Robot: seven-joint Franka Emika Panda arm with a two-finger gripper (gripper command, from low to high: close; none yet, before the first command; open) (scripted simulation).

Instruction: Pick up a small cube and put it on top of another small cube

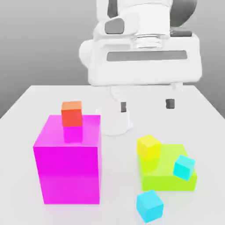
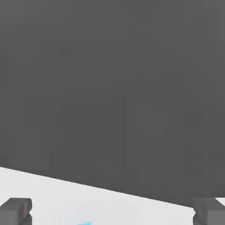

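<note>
White bench (image 1: 39, 94) under a grey backdrop carries six blocks. One large magenta block (image 1: 68, 169) bears one orange cube (image 1: 72, 113). One lime slab (image 1: 169, 173) bears one yellow cube (image 1: 148, 147) and one turquoise cube (image 1: 184, 167). One sky-blue small cube (image 1: 149, 206) sits on the bench just beside the slab. End effector (image 1: 146, 105) hangs above, jaws fully apart, holding nothing.
</note>
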